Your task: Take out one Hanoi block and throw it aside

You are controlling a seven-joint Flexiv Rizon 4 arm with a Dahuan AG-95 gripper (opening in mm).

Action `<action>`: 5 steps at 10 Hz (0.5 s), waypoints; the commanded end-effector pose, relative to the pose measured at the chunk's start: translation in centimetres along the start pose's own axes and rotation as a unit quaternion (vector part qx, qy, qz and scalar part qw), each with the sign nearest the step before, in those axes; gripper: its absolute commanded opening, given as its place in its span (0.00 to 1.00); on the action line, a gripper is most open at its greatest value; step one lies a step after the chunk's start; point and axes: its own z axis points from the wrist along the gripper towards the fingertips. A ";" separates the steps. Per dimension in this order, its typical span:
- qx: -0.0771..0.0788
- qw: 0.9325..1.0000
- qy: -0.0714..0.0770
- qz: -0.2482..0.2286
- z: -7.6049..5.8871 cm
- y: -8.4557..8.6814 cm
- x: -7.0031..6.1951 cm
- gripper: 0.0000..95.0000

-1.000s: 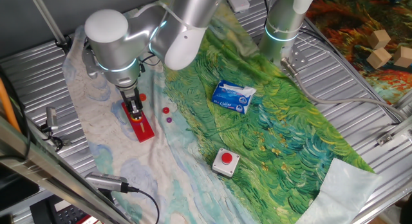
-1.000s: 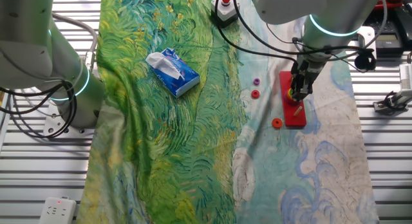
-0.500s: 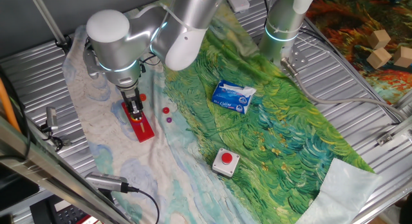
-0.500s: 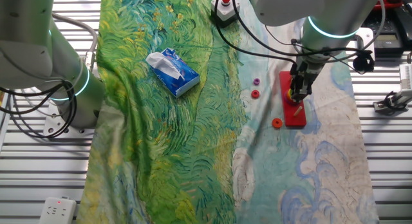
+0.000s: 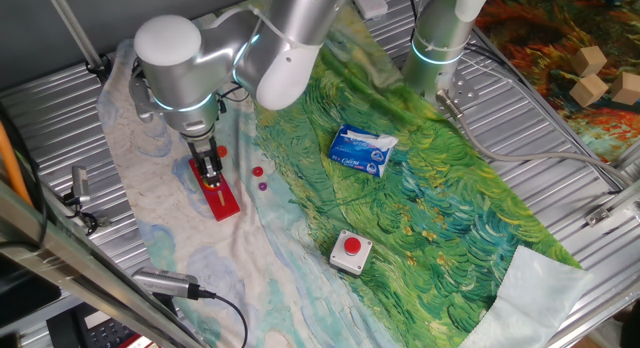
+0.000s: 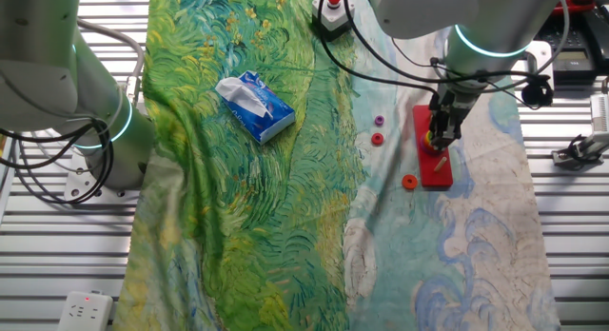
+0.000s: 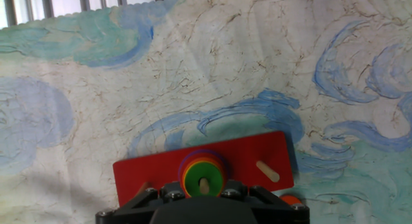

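The gripper hangs straight over the red board. The Hanoi block, a green disc, sits on its peg directly beneath the gripper, ringed by yellow, red and purple discs. Whether the jaws are spread or pinching cannot be told. No writing is legible on the tissue pack

lab | robot arm | slatted metal table | emergency-stop button

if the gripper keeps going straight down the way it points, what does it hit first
Most likely the green disc topping the stack on the peg of the red board. The gripper hangs right above it; the remaining gap is unclear.
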 end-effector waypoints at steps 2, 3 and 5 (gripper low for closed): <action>-0.001 1.000 -0.001 0.000 0.4 0.1 0.0 0.40; -0.001 1.000 -0.001 0.000 0.4 0.1 0.0 0.40; -0.001 1.000 -0.002 0.001 0.5 0.1 0.0 0.40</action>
